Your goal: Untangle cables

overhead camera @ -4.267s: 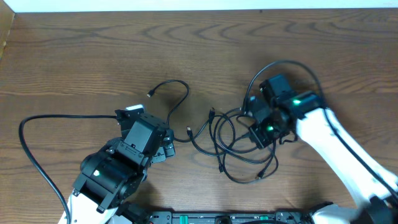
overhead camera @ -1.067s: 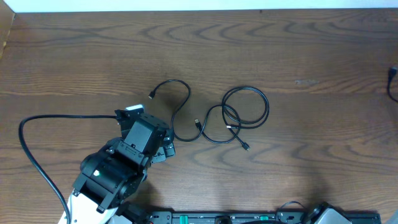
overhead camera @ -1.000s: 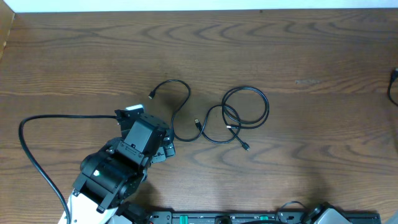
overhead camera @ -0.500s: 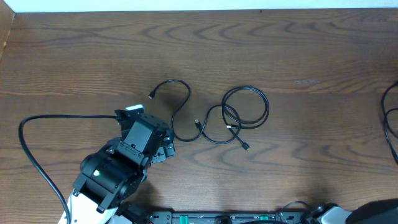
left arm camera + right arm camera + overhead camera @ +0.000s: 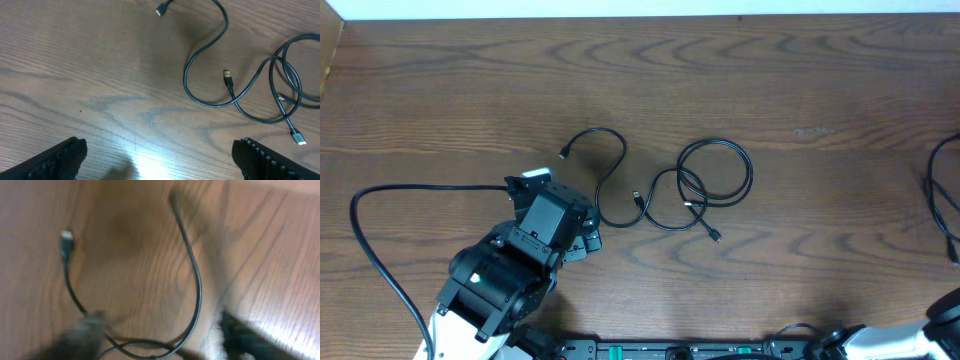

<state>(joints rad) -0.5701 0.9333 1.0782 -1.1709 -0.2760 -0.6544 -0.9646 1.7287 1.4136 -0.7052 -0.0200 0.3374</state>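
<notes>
Your left tool (image 5: 157,152) is wide open and holds nothing. Its two black fingers (image 5: 57,160) sit in the low corners of the left wrist view, with bare wood between them. From above, you see this tool at about 7 o'clock on the tabletop (image 5: 460,80).

Just past the tool, toward 2 o'clock, lies the curvy cable (image 5: 621,152). It is thin and black, with a small plug at each end. It bends like a snake and lies flat on the wood. Next to it, at 3 o'clock, is the coiled cable (image 5: 749,172), which makes a round loop. The two cables cross each other where they meet, near the middle of the tabletop. Neither one touches your left tool.

Your right tool (image 5: 160,332) looks very blurry. Its two dark fingers (image 5: 240,335) seem to stand apart. A third cable (image 5: 199,290) hangs in a long U shape and its low bend runs between them. You cannot tell if the fingers touch it. From above, this cable shows at the 3 o'clock edge of the tabletop, well apart from the other two.
</notes>
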